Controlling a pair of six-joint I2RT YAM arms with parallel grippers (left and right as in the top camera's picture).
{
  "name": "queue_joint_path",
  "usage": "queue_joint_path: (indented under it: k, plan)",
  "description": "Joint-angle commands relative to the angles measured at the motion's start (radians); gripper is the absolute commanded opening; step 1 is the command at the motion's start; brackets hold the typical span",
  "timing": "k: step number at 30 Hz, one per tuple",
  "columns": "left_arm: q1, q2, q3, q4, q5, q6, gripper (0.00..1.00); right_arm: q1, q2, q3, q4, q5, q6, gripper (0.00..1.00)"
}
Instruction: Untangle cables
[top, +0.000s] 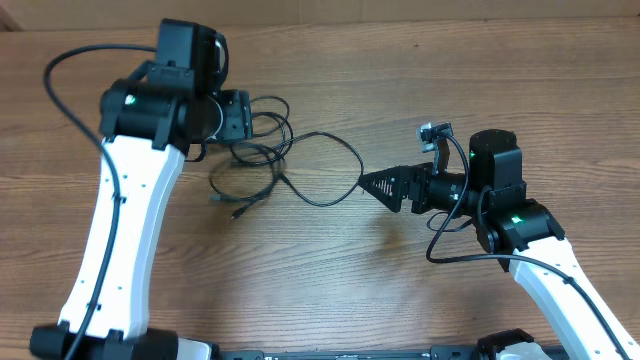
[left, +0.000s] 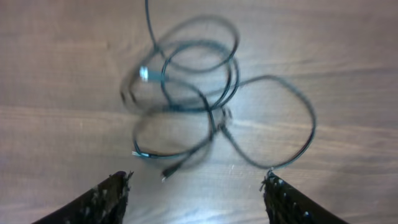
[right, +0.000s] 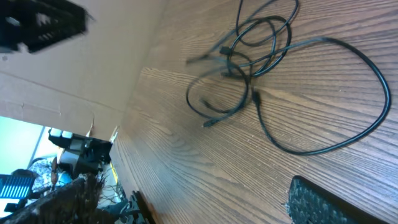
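Left wrist view, near: left end effector (left: 198, 180), fingers (left: 106, 199) set well apart at the bottom corners of the frame. Nothing sits between them and they touch nothing.
Past the tips, the cables (left: 193, 106) lie on the tabletop (left: 50, 124). Overlapping loops are knotted at frame centre. One bigger loop swings out to the right, its low bend just beside the finger at lower right. Two loose plug ends point to the lower left. The view is blurred, so I can't count the cords.

Right wrist view, near: right end effector (right: 193, 186) is also wide apart and empty.
The cables (right: 261, 56) sit in the upper right, well apart from the fingers. A long loop reaches toward the right edge of the frame. The tabletop edge runs on a diagonal from upper middle to lower left, with a pale panel and room clutter beyond it.

Overhead: bare wood at lower centre, between the two arms.
- Right end effector (top: 372, 184), centre-right: its tip is just beside the long loop's right bend. It does not touch.
- Left end effector (top: 238, 115), upper left: it hangs over the left side of the knot.
- More bare wood lies at upper right.
- The far tabletop edge runs along the top of the frame.
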Motion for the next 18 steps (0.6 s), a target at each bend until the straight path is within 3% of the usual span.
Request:
queue_joint_path:
  k: [1,6,9,12,18]
  plan:
    - [-0.002,0.048,0.011,-0.043,-0.011,-0.031,0.71,-0.003,0.0,0.007,0.005,0.004,-0.007,0.96]
    - [-0.003,0.071,0.011,-0.067,0.019,-0.034,0.74,-0.003,0.0,0.007,-0.021,0.053,-0.007,1.0]
    - [-0.003,0.071,0.011,-0.069,0.024,-0.034,0.83,-0.003,0.0,0.007,-0.044,0.07,-0.007,1.0]
    - [-0.003,0.071,0.011,-0.079,0.033,-0.034,1.0,-0.003,0.0,0.007,-0.043,0.07,-0.007,1.0]
    - [-0.003,0.072,0.011,-0.088,0.035,-0.034,1.0,-0.003,0.0,0.007,-0.043,0.07,-0.007,1.0]
